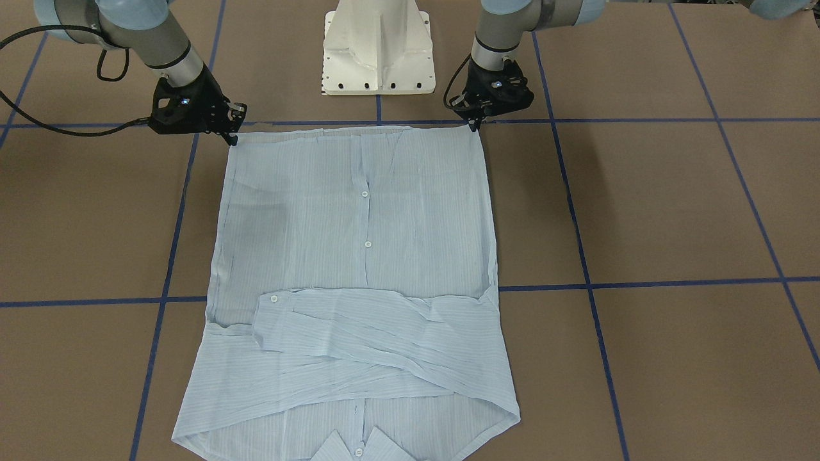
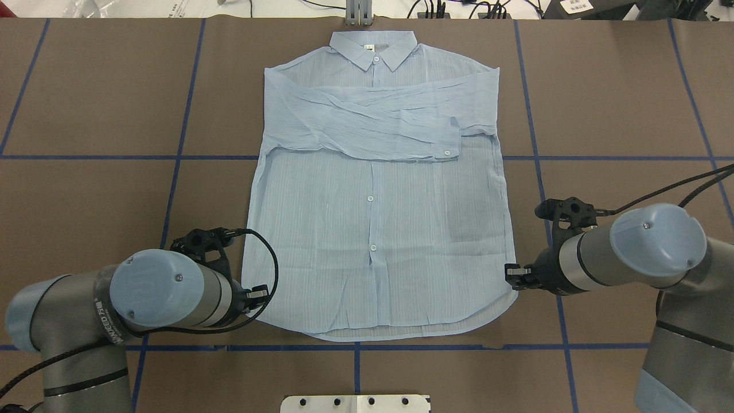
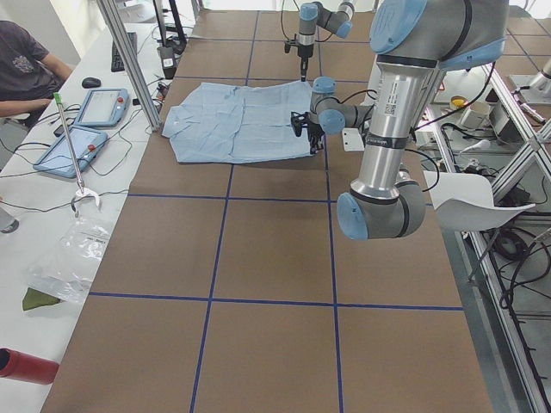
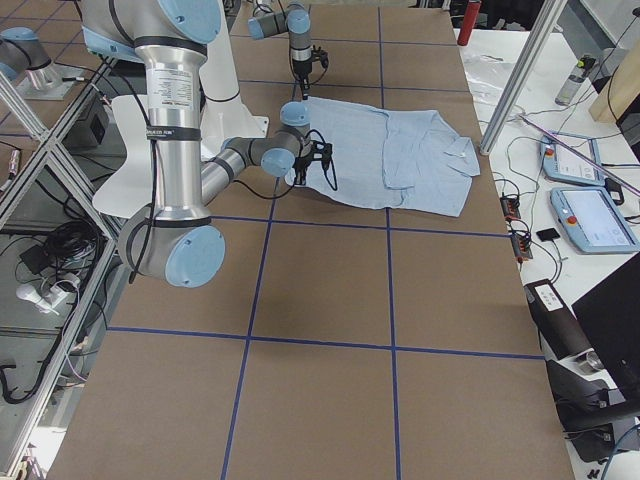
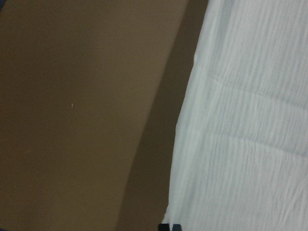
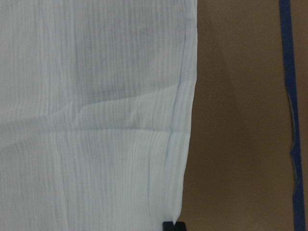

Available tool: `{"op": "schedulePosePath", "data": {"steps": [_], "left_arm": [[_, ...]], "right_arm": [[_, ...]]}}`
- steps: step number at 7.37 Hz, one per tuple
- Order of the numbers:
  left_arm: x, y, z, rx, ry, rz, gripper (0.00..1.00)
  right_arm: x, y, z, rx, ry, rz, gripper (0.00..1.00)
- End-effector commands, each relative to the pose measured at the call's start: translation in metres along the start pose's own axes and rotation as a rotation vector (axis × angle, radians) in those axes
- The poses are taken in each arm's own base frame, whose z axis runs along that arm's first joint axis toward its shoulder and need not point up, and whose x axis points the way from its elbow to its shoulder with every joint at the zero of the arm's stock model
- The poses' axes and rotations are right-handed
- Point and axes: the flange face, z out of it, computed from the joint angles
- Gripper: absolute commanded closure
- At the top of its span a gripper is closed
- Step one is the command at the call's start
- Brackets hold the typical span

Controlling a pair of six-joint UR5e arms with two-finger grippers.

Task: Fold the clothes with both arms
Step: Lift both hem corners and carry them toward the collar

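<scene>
Two corner pinches set up your fold: the left gripper (image 1: 475, 125) and right gripper (image 1: 234, 137) each have jaws closed on a hem corner of the shirt (image 2: 373, 229), raised just off the table (image 2: 86, 115), so you can lift the hem evenly.

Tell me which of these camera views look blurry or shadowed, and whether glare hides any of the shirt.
Left wrist view: dim and soft, the stripes of the shirt smeared, and a dark shadow band along its edge on the table. Right wrist view: sharper, stripes readable. Front-facing view: crisp, evenly lit, only faint shadows on the table. Overhead view: crisp, no glare on the cloth.
</scene>
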Motion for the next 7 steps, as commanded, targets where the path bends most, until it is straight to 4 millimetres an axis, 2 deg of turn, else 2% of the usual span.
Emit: {"op": "schedulePosePath", "data": {"steps": [1, 3, 5, 6, 7], "left_arm": [[-0.001, -0.023, -0.013, 0.032, 0.005, 0.041, 1.00], [-0.004, -0.046, -0.011, 0.059, -0.008, 0.083, 1.00], [-0.003, -0.058, -0.019, 0.072, 0.011, 0.079, 1.00], [-0.004, -0.062, -0.020, 0.072, 0.010, 0.108, 1.00], [-0.003, -0.063, -0.022, 0.073, 0.016, 0.113, 1.00]], "right_arm": [[0.009, -0.022, -0.017, 0.008, -0.016, 0.038, 1.00], [0.014, -0.033, -0.024, 0.018, -0.021, 0.055, 1.00], [0.017, -0.041, -0.027, 0.033, -0.021, 0.064, 1.00], [0.020, -0.045, -0.026, 0.037, -0.013, 0.068, 1.00], [0.028, -0.052, -0.015, 0.036, 0.002, 0.077, 1.00]]}}
